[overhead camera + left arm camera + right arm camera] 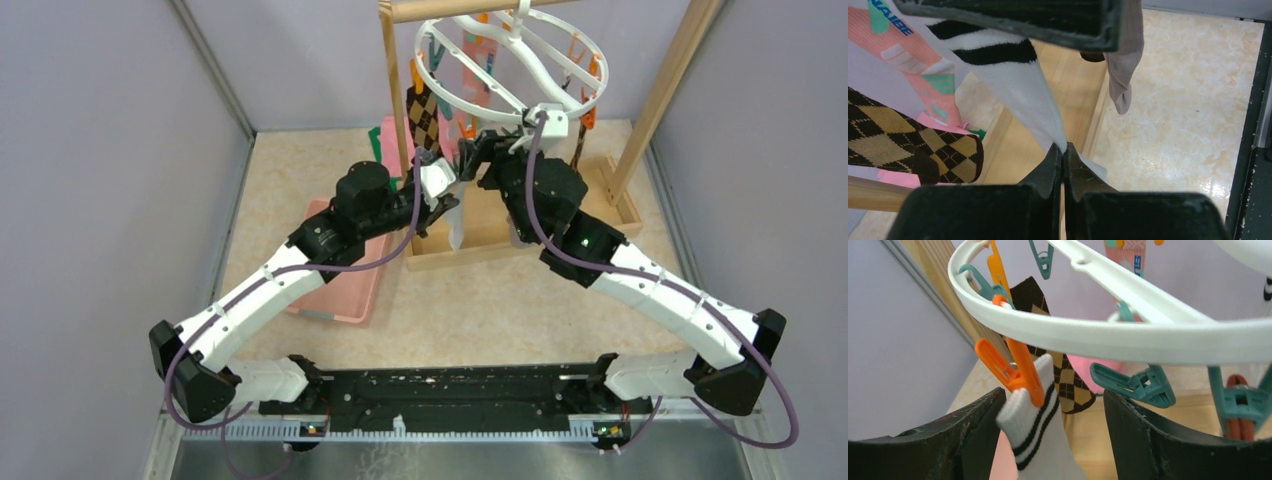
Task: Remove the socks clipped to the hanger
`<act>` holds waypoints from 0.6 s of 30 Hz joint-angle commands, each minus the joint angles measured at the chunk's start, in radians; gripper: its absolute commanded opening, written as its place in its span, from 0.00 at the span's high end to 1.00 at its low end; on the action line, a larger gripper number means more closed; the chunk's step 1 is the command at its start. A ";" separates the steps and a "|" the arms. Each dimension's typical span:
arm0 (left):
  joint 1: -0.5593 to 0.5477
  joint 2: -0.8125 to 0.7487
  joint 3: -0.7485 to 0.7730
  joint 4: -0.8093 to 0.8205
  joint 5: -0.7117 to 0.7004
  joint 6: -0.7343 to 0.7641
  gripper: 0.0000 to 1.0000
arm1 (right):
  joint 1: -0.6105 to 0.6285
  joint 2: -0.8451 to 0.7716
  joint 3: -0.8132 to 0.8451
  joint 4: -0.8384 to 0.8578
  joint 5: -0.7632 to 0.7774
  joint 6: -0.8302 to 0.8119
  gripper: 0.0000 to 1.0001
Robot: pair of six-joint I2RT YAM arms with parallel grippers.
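Observation:
The white ring hanger (418, 50) hangs from the wooden rack, with orange and teal clips under it. A white sock (1033, 95) with a black-striped cuff hangs from an orange clip (1015, 365). My left gripper (1064, 150) is shut on the lower end of this white sock (455, 225). My right gripper (1053, 394) is open, its fingers on either side of the sock's cuff (1040, 440) and the orange clip, just under the hanger's rim (1128, 335). A brown-and-tan argyle sock (424, 115) hangs to the left. A grey-beige sock (1123, 75) and a pink patterned sock (913, 65) hang nearby.
The wooden rack (660, 90) stands on a wooden base (470, 250) at the back. A pink tray (350, 280) lies left of the base. Folded pink and green cloths (385, 140) sit behind it. An empty teal clip (1138, 385) hangs beside my right finger. Grey walls enclose the table.

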 commanded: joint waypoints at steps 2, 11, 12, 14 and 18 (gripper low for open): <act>-0.007 -0.026 -0.024 0.061 -0.017 0.020 1.00 | 0.009 -0.110 -0.063 0.061 0.000 0.143 0.27; -0.016 -0.033 -0.037 0.070 -0.033 0.034 1.00 | 0.106 -0.074 -0.044 0.079 0.109 0.174 0.27; -0.017 -0.034 -0.037 0.071 -0.035 0.034 1.00 | 0.106 -0.060 -0.030 0.086 0.107 0.166 0.27; -0.019 -0.035 -0.037 0.072 -0.037 0.034 1.00 | 0.107 -0.036 0.002 0.083 0.107 0.157 0.27; -0.022 -0.037 -0.037 0.076 -0.034 0.035 1.00 | 0.106 0.011 0.059 0.071 0.157 0.129 0.27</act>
